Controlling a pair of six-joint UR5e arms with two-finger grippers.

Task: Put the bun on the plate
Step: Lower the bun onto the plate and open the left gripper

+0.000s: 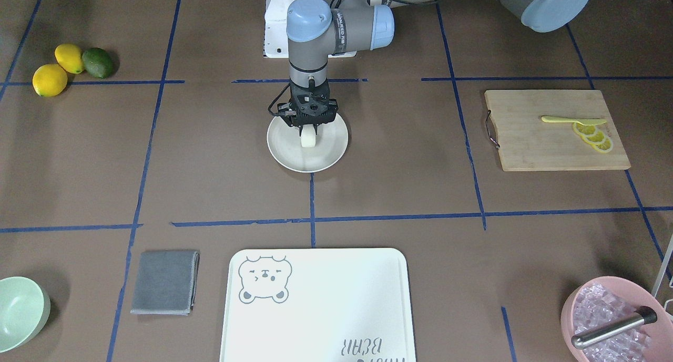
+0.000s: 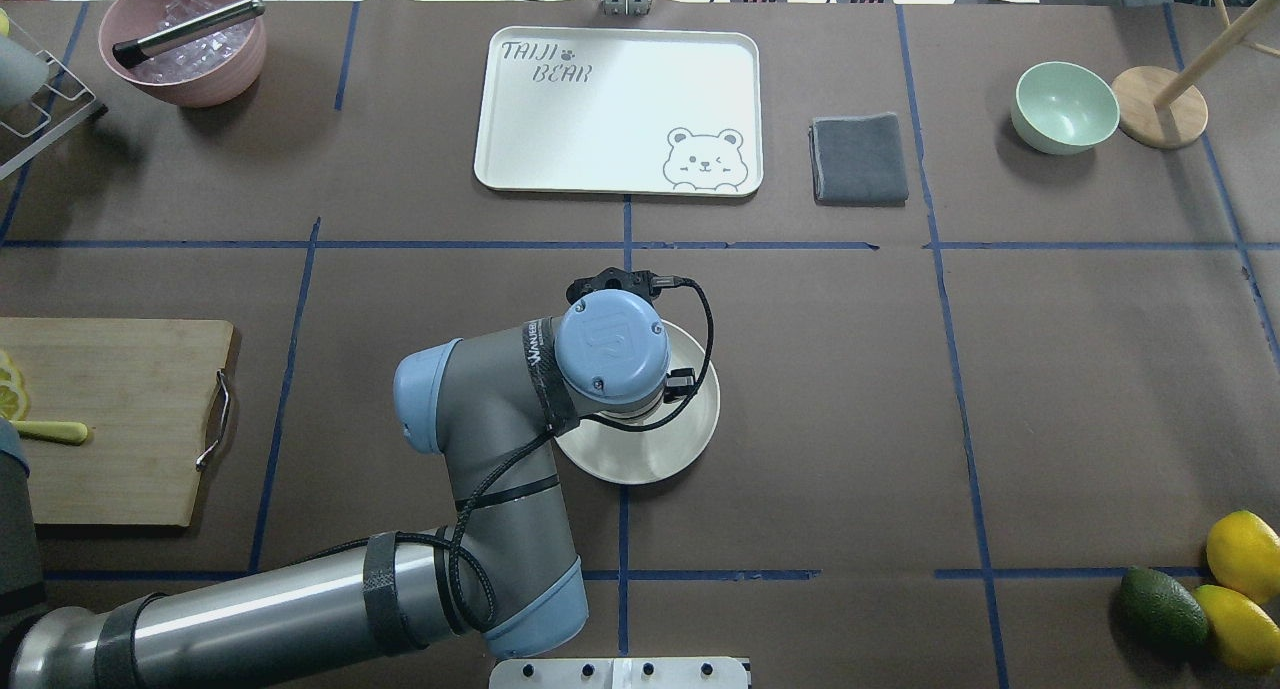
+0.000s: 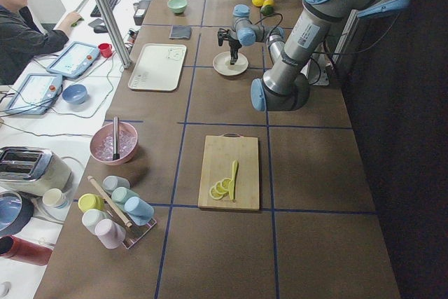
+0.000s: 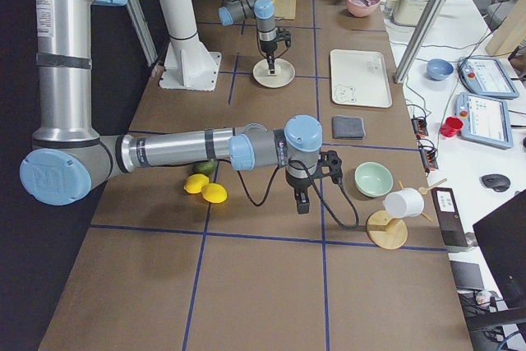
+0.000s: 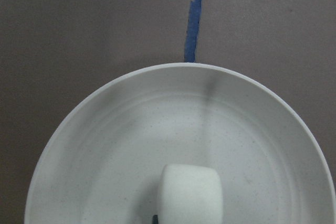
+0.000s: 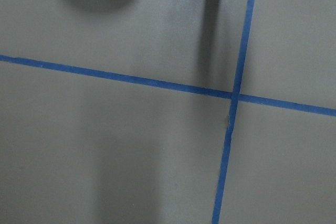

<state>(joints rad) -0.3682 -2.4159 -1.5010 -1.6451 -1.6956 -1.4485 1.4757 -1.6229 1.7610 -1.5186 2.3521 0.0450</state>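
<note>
The small white bun (image 1: pixel 308 137) stands upright near the middle of the round cream plate (image 1: pixel 284 157), and my left gripper (image 1: pixel 308 126) comes straight down on it with its fingers opening to let go of the bun's top. From the left wrist camera the bun (image 5: pixel 190 192) sits low in the picture over the plate (image 5: pixel 105 145). Overhead, my left wrist hides the bun and covers part of the plate (image 2: pixel 690 439). My right gripper (image 4: pixel 302 205) shows only in the exterior right view, hanging above the table near the mint bowl; I cannot tell whether it is open or shut.
A white bear tray (image 1: pixel 315 309) and a grey cloth (image 1: pixel 165 281) lie in front of the plate. Also here: a cutting board (image 1: pixel 547 146) with lemon slices, a pink ice bowl (image 1: pixel 578 304), a mint bowl (image 2: pixel 1065 107), and lemons with an avocado (image 1: pixel 98 62).
</note>
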